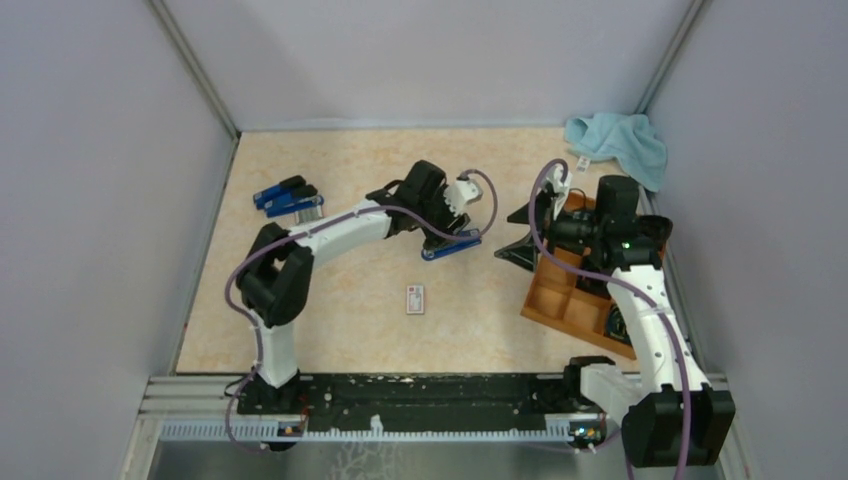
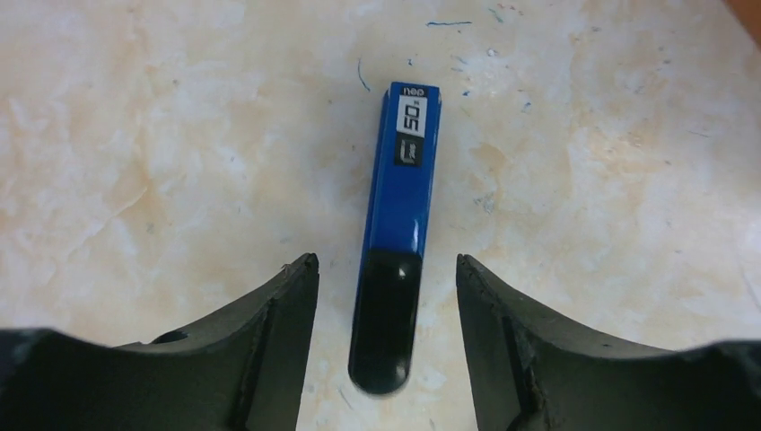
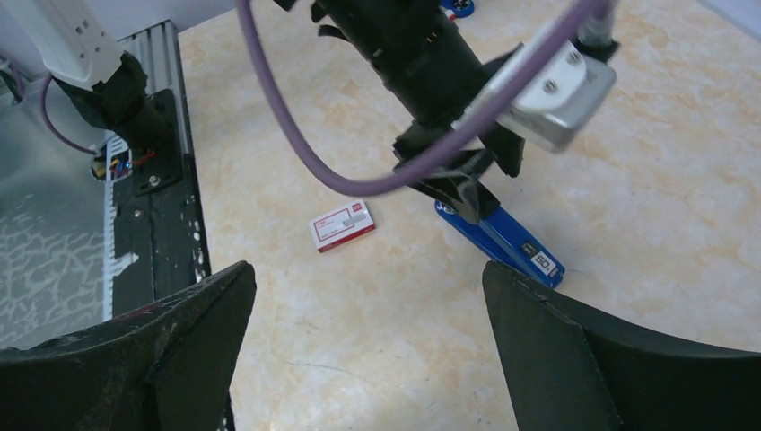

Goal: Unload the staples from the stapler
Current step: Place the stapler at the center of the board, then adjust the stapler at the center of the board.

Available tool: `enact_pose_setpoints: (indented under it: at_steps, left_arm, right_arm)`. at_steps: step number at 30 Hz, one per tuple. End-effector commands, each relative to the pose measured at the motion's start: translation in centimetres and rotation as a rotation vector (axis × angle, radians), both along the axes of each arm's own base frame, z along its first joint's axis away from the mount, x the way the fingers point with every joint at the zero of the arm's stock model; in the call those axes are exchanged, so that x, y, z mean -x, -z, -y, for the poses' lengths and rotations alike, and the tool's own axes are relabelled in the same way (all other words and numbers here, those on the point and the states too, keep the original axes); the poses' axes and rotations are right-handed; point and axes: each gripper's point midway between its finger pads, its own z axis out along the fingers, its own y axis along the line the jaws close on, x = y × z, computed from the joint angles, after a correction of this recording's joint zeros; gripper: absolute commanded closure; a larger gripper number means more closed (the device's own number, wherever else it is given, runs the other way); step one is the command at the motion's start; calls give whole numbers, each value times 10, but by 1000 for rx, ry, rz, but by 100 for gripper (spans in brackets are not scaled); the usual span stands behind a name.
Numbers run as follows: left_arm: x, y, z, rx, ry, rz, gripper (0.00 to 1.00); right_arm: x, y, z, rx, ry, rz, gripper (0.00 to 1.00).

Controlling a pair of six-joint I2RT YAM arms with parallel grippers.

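A blue stapler (image 1: 452, 246) with a black rear end lies closed and flat on the beige table, near its middle. My left gripper (image 1: 452, 228) hangs right over it. In the left wrist view the stapler (image 2: 401, 206) lies lengthwise between the fingers, and the gripper (image 2: 386, 260) is open, with bare table showing on both sides of the black end. My right gripper (image 1: 505, 235) is wide open just right of the stapler, above the table; in its own view the gripper (image 3: 366, 269) holds nothing and the stapler (image 3: 502, 242) lies beyond it. The box of staples is in view.
A small white box with a red label (image 1: 416, 298) lies in front of the stapler. More blue staplers (image 1: 287, 197) sit at the back left. A wooden compartment tray (image 1: 560, 300) stands on the right, and a light blue cloth (image 1: 620, 140) lies in the back right corner.
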Motion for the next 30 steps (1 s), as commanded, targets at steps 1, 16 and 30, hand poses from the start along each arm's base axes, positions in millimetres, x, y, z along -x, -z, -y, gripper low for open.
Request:
enact_pose_setpoints:
  at_steps: [1,16,30]
  left_arm:
    - [7,-70,0,227,-56,113,36]
    - [97,-78,-107,714,-345,30,15]
    - [32,-42,-89,816,-391,-362,51]
  right_arm:
    - [10,-14,-2,-9,-68,105,1]
    - [32,6,-26,-50,-312,233,2]
    - [-9,39,-26,118,-51,-12,2]
